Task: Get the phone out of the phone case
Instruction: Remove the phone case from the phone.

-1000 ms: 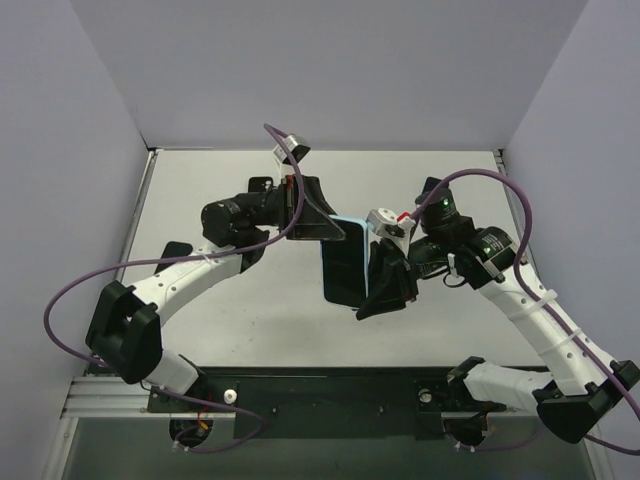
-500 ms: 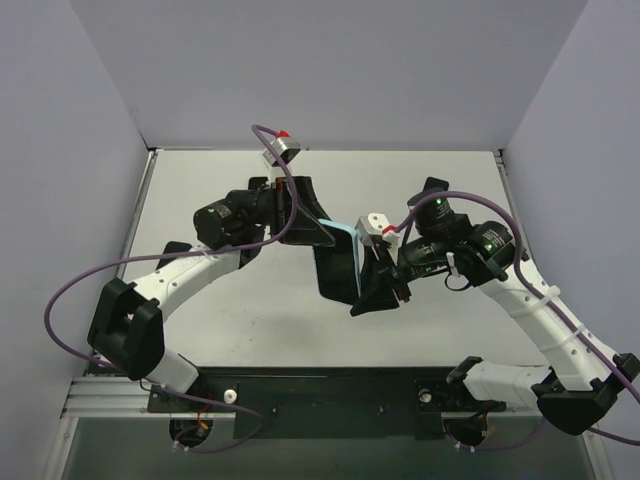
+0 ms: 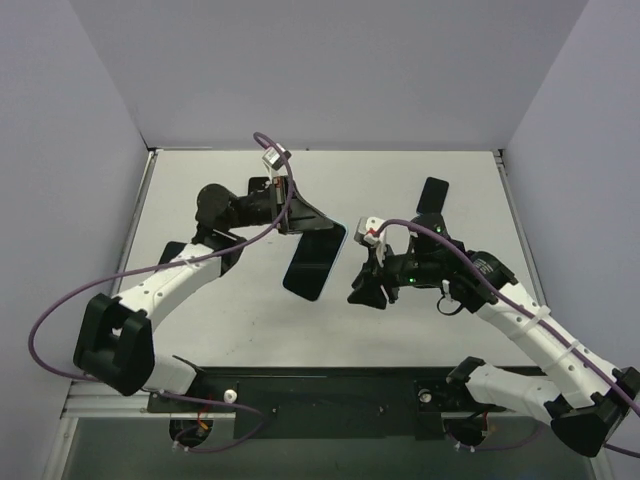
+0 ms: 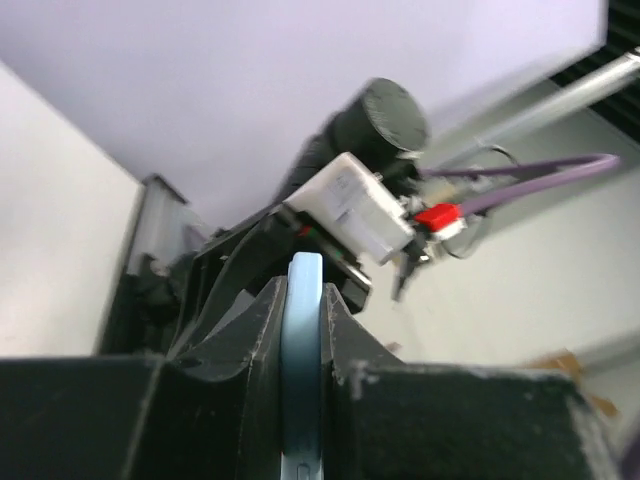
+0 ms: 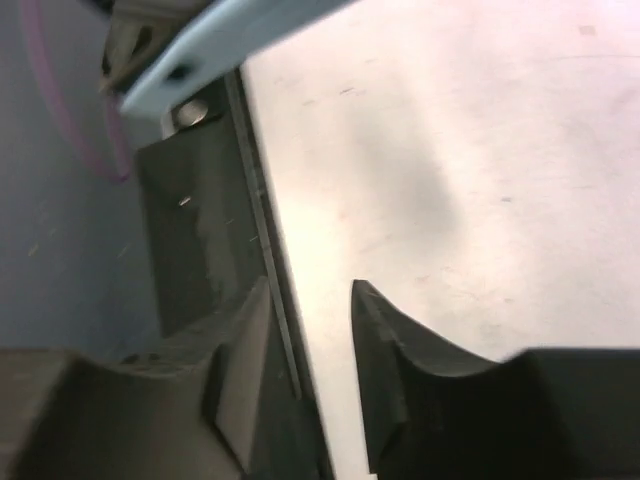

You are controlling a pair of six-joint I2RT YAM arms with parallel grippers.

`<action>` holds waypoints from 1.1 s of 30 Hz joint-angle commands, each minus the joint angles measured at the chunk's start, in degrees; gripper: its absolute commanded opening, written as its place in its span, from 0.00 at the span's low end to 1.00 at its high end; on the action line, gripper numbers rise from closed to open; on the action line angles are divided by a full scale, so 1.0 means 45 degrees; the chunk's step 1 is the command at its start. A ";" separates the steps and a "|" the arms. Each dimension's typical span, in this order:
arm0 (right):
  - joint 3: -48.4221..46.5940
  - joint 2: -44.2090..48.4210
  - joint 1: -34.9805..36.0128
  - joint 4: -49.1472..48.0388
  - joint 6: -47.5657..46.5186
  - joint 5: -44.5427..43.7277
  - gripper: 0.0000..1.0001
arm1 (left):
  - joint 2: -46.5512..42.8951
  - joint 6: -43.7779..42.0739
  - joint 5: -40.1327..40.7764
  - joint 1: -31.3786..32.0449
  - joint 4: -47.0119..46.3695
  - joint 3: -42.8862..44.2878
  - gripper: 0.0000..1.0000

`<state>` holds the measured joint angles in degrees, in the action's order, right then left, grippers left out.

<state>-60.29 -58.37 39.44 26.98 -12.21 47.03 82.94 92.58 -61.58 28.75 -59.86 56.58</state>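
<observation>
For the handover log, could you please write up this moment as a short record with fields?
left end effector: shut on the edge of the light blue phone case
phone case: tilted, apparently held off the table; dark face inside its blue rim
right end effector: open, nothing between its fingers, clear of the case
dark flat object: lying on the table, far right, untouched
task status: cannot tell whether the case has been emptied

Left arm stretched forward and bent inward, left pincer (image 3: 318,226) clamped on phone case (image 3: 313,262) edge. Right arm bent inward, right pincer (image 3: 362,293) slightly parted, empty.
</observation>
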 commanded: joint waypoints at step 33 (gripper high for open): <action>0.4199 0.2017 -0.0229 -1.2009 1.5758 -0.5549 0.35 | -0.3783 -0.3836 1.0326 -0.1623 0.6741 -0.1595 0.00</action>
<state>-39.38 -48.23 38.02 -24.18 55.48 23.24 67.72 72.86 -20.82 22.72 -24.97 49.28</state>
